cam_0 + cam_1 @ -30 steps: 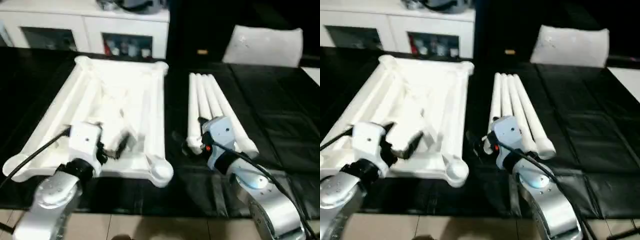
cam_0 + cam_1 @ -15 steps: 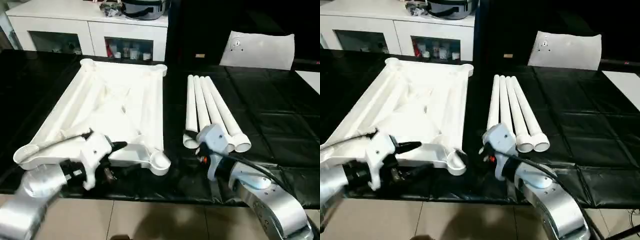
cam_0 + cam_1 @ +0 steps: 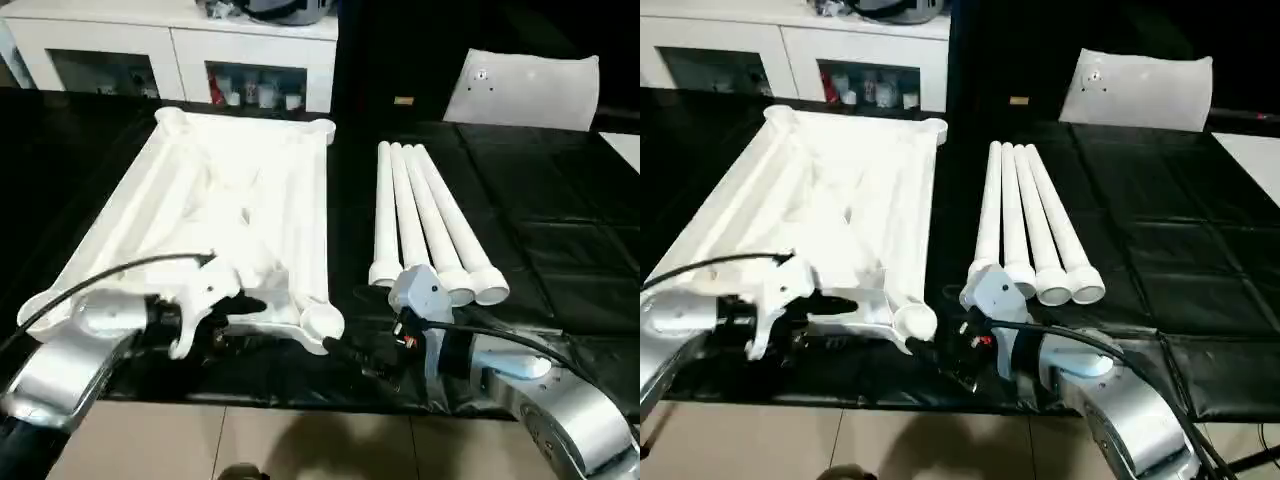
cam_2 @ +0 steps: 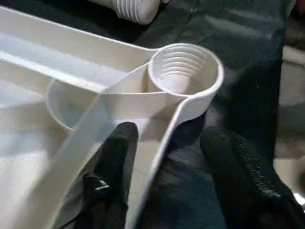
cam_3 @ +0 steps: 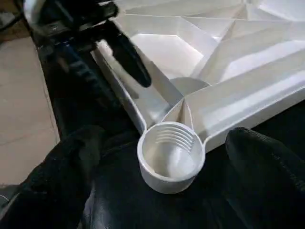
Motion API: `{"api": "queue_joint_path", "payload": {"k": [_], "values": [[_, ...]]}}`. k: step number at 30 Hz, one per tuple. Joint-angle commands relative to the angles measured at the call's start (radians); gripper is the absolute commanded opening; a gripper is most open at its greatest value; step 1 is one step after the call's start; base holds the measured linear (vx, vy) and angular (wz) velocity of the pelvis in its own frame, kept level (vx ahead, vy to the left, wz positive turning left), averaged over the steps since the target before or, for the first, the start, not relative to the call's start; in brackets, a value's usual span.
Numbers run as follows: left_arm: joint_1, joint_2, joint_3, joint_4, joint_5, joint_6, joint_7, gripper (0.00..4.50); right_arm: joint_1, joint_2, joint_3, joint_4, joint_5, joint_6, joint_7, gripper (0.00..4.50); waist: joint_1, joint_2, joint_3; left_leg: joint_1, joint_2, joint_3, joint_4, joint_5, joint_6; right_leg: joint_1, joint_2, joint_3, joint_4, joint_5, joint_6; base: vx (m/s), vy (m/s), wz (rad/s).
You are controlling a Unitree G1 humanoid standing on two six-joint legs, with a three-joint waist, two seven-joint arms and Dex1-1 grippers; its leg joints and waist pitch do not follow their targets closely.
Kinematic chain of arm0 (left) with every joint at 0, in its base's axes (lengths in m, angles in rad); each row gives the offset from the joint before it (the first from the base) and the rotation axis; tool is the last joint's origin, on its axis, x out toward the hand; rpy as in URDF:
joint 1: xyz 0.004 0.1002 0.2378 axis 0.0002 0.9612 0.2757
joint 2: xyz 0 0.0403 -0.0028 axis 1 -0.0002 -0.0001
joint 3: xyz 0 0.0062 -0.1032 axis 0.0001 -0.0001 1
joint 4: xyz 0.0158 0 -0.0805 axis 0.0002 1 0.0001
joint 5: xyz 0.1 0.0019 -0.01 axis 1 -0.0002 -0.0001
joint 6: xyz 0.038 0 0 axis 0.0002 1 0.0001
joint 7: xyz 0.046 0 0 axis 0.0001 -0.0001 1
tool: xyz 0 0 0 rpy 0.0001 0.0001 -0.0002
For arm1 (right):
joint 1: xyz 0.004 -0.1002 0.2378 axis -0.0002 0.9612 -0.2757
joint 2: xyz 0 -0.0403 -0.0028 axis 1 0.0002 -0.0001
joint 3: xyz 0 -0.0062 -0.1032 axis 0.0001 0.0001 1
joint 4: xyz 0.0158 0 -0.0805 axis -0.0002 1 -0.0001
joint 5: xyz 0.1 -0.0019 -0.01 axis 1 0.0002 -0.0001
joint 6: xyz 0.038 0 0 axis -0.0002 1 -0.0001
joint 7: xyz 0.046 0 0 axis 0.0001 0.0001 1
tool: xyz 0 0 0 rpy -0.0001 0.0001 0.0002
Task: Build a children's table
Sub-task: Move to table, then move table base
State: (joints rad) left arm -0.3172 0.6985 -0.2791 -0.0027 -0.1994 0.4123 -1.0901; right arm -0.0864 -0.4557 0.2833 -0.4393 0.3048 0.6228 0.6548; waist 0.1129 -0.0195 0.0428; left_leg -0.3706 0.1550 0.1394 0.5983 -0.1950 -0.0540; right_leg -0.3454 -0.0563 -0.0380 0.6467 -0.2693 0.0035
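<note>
The children's table lies in parts on the black work table. Its white top (image 3: 235, 205) rests upside down, ribs up, and several white legs (image 3: 425, 215) lie side by side to its right. My left gripper (image 4: 171, 136) is open and straddles the top's near rim. One finger (image 4: 112, 171) is inside the rim and the other outside, close to the near right corner socket (image 4: 183, 67). My right gripper (image 5: 164, 138) is open wide, with a finger on each side of that threaded socket (image 5: 170, 155) and a gap on both sides.
A white cabinet (image 3: 170, 50) with glass doors stands behind the work table. A white pad (image 3: 525, 90) lies at the back right. The work table's front edge (image 3: 300, 395) runs just under my grippers, with tiled floor below.
My left gripper has come down from over the top's ribs to its near rim, and its fingers have narrowed. My right gripper has moved from the leg ends left to the corner socket.
</note>
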Motion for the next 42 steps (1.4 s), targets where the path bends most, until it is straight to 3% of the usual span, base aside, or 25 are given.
{"api": "queue_joint_path", "payload": {"k": [1, 3, 6, 10, 11, 16, 20, 22, 30, 38, 42], "values": [[-0.032, -0.001, -0.039, 0.051, 0.046, -0.026, -0.028, 2.18, -0.002, -0.012, -0.008, -0.015, -0.002, 0.008, 0.004, 4.50, 0.001, 0.020, -0.044, 0.022, 0.068, -0.019, -0.086, -0.201, -0.026, 0.021, -0.088, 0.050, -0.079, 0.005, -0.188, 0.000, 0.000, 0.00], [-0.046, 0.001, -0.055, 0.074, 0.064, -0.037, -0.038, 1.98, 0.002, -0.014, -0.005, -0.018, -0.004, 0.008, 0.005, 4.50, 0.002, 0.020, -0.045, 0.022, 0.070, -0.020, -0.087, -0.208, -0.033, 0.020, -0.090, 0.050, -0.078, -0.007, -0.187, 0.000, 0.000, 0.00], [-0.066, 0.000, -0.080, 0.121, 0.093, -0.069, -0.044, 1.76, 0.007, -0.017, 0.002, -0.021, -0.007, 0.009, 0.003, 4.50, 0.002, 0.025, -0.047, 0.021, 0.070, -0.019, -0.086, -0.196, -0.035, 0.019, -0.089, 0.051, -0.077, 0.032, -0.191, 0.000, 0.000, 0.00], [-0.081, -0.010, -0.087, 0.156, 0.108, -0.096, -0.041, 1.56, 0.009, -0.022, 0.009, -0.024, -0.010, 0.012, 0.003, 4.50, 0.003, 0.023, -0.048, 0.019, 0.069, -0.018, -0.082, -0.169, -0.026, 0.022, -0.090, 0.050, -0.074, 0.081, -0.200, 0.000, 0.000, 0.00], [-0.087, -0.016, -0.087, 0.170, 0.114, -0.108, -0.039, 1.32, 0.011, -0.023, 0.012, -0.027, -0.009, 0.015, 0.004, 4.50, 0.004, 0.023, -0.049, 0.020, 0.069, -0.018, -0.082, -0.170, -0.025, 0.022, -0.091, 0.050, -0.074, 0.080, -0.202, 0.000, 0.000, 0.00], [-0.109, -0.042, -0.090, 0.223, 0.126, -0.144, -0.038, 1.04, 0.023, -0.040, 0.027, -0.038, -0.013, 0.021, 0.016, 4.50, 0.005, 0.023, -0.048, 0.020, 0.071, -0.019, -0.082, -0.171, -0.023, 0.023, -0.092, 0.050, -0.073, 0.085, -0.203, 0.000, 0.000, 0.00], [-0.113, -0.046, -0.095, 0.232, 0.128, -0.141, -0.049, 0.76, 0.021, -0.042, 0.031, -0.032, -0.015, 0.019, 0.018, 4.50, 0.006, 0.024, -0.046, 0.020, 0.073, -0.020, -0.086, -0.199, -0.028, 0.022, -0.095, 0.051, -0.076, 0.036, -0.207, 0.000, 0.000, 0.00], [-0.112, -0.045, -0.098, 0.237, 0.132, -0.144, -0.052, 0.67, 0.018, -0.042, 0.035, -0.025, -0.018, 0.015, 0.021, 4.50, 0.004, 0.022, -0.048, 0.018, 0.074, -0.021, -0.085, -0.179, -0.027, 0.023, -0.093, 0.050, -0.072, 0.072, -0.210, 0.000, 0.000, 0.00], [-0.100, -0.078, -0.041, 0.254, 0.111, -0.166, -0.010, 0.18, 0.002, -0.040, 0.038, -0.015, -0.018, 0.013, 0.014, 4.50, -0.001, 0.021, -0.047, 0.017, 0.073, -0.019, -0.083, -0.171, -0.019, 0.025, -0.094, 0.051, -0.073, 0.084, -0.217, 0.000, 0.000, 0.00], [-0.114, -0.097, -0.036, 0.284, 0.122, -0.210, -0.001, 0.03, -0.004, -0.038, 0.035, -0.007, -0.029, 0.007, 0.011, 4.50, -0.013, 0.016, -0.045, 0.016, 0.073, -0.017, -0.083, -0.166, -0.006, 0.025, -0.094, 0.051, -0.076, 0.062, -0.219, 0.000, 0.000, 0.00], [-0.128, -0.087, -0.044, 0.323, 0.155, -0.238, 0.017, 0.03, -0.011, -0.035, 0.031, 0.002, -0.031, 0.004, 0.006, 4.50, -0.013, 0.019, -0.044, 0.017, 0.073, -0.018, -0.085, -0.183, -0.013, 0.024, -0.095, 0.052, -0.079, 0.028, -0.217, 0.000, 0.000, 0.00]]}}
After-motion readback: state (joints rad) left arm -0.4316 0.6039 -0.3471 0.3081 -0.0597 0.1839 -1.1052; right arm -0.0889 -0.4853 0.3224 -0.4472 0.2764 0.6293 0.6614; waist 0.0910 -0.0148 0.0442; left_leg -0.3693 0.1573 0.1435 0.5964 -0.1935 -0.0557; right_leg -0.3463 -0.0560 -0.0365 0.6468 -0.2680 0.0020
